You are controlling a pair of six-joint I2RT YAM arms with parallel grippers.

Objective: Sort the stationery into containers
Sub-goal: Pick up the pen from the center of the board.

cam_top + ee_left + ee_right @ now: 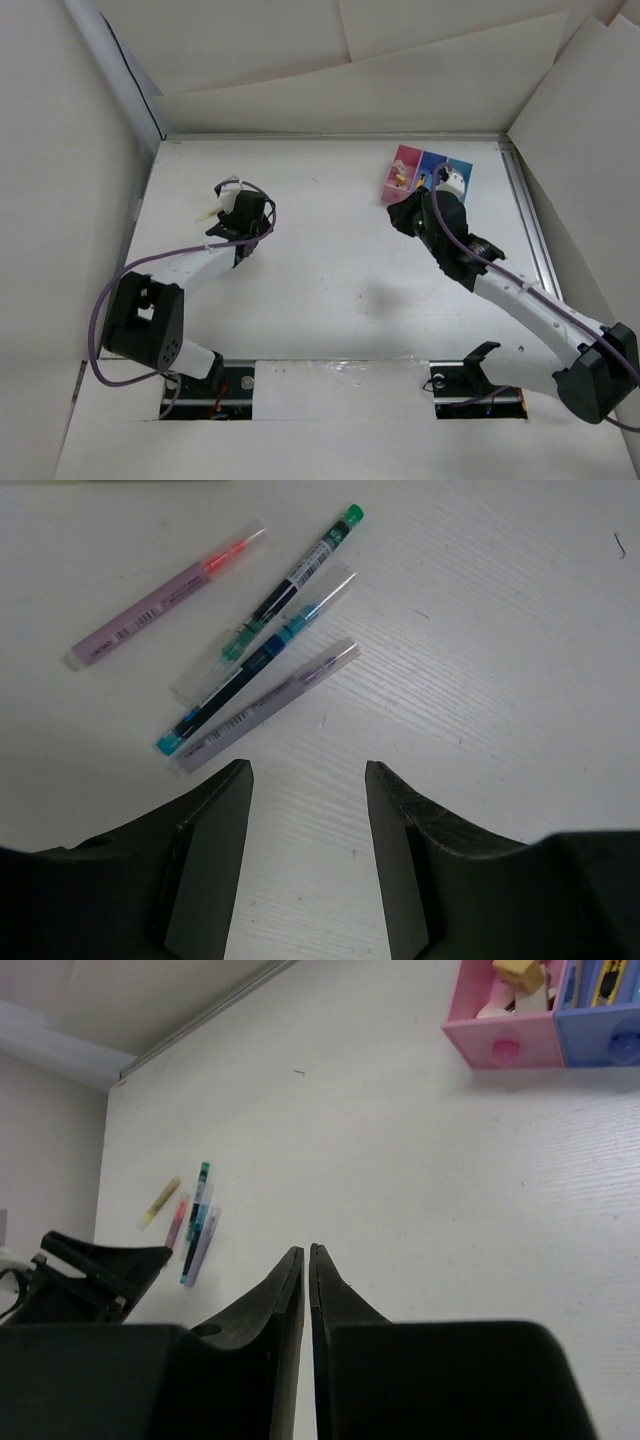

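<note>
My left gripper (305, 772) hangs spread and empty; just ahead lies the thin lilac plastic pen (266, 705), light, stiff, probably slippery. I'd pinch mid-barrel.

White table (330, 300): pens (258, 630), bins (530, 1045)

A pink pen (160, 598) lies flat near a green-capped pen (318, 555), a blue pen (262, 652) and a lilac pen (255, 712), fanned together on the desk (500, 680). The pink bin (500, 1048) holds a beige block (520, 972); the blue bin (600, 1035) adjoins it.
</note>
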